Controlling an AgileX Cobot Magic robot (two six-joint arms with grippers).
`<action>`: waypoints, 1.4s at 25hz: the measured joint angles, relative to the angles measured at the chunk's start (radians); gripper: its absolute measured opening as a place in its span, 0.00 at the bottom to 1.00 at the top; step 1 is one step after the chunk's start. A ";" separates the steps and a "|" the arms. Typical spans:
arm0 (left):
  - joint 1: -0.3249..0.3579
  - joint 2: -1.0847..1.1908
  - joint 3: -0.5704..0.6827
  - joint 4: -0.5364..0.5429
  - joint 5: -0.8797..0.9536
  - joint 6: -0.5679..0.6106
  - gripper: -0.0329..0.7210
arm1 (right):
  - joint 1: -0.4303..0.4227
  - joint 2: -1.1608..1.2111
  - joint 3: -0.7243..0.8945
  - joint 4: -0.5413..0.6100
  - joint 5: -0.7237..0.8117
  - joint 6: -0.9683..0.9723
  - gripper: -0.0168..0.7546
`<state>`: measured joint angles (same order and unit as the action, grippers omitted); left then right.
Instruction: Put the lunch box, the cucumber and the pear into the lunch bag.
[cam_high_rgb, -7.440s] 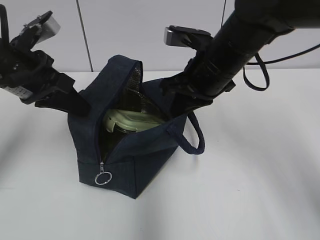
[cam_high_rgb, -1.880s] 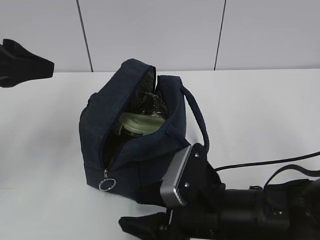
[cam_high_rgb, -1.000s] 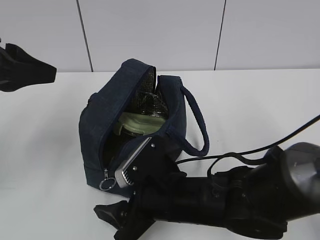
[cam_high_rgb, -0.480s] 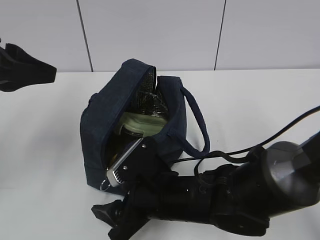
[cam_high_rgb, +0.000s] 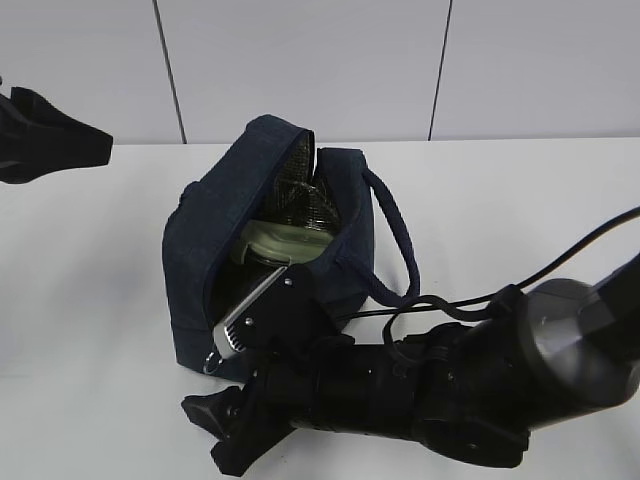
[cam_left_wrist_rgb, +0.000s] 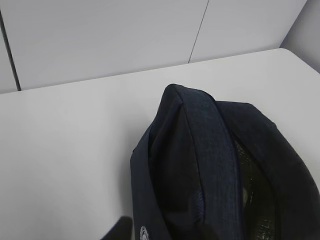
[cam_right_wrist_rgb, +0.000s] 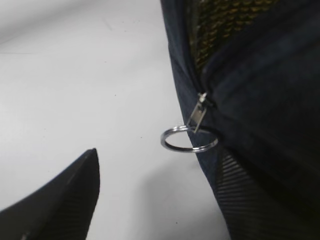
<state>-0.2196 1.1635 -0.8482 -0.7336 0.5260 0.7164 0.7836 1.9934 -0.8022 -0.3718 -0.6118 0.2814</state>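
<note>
**A:** So where's everything sitting? The exterior view mostly gives me the right arm lying across the front of the lunch bag (cam_high_rgb: 270, 250).

**B:** Yeah, that arm blocks the bag's lower front corner there. The lunch bag stands on the white table (cam_high_rgb: 520, 200), top unzipped, and the lunch box (cam_high_rgb: 285, 240) is inside it, its pale green lid poking up in the opening against the silvery lining. Cucumber and pear I can't spot in any view.

**A:** And the zipper?

**B:** That's what the right wrist view gives you and the exterior one barely does: the metal ring pull (cam_right_wrist_rgb: 189, 139) hanging off the zipper tab at the bag's corner, just above the table. The right hand (cam_right_wrist_rgb: 165, 200) has its fingers apart, one dark finger (cam_right_wrist_rgb: 55, 200) low on the left, clear of the ring, the other up against the bag fabric on the right. Nothing is gripped.

**A:** Left side?

**B:** The left wrist view looks down on the bag's navy top fold, with a dark sliver of the opening on the right. Only a bit of the left hand (cam_left_wrist_rgb: 117, 231) shows at the bottom edge, but it's partly open. In the exterior view it's just a dark shape far left, well away from the bag.
</note>
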 joint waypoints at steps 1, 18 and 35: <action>0.000 0.000 0.000 0.000 0.000 0.000 0.36 | 0.000 0.002 0.000 0.000 0.000 0.000 0.76; 0.000 0.000 0.000 0.000 0.001 0.000 0.36 | 0.000 0.007 -0.002 0.026 0.007 0.002 0.76; 0.000 0.000 0.000 0.000 0.004 0.000 0.36 | 0.011 0.007 -0.004 0.018 -0.011 0.017 0.76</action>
<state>-0.2196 1.1635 -0.8482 -0.7336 0.5303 0.7164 0.7949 2.0004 -0.8066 -0.3536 -0.6227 0.2986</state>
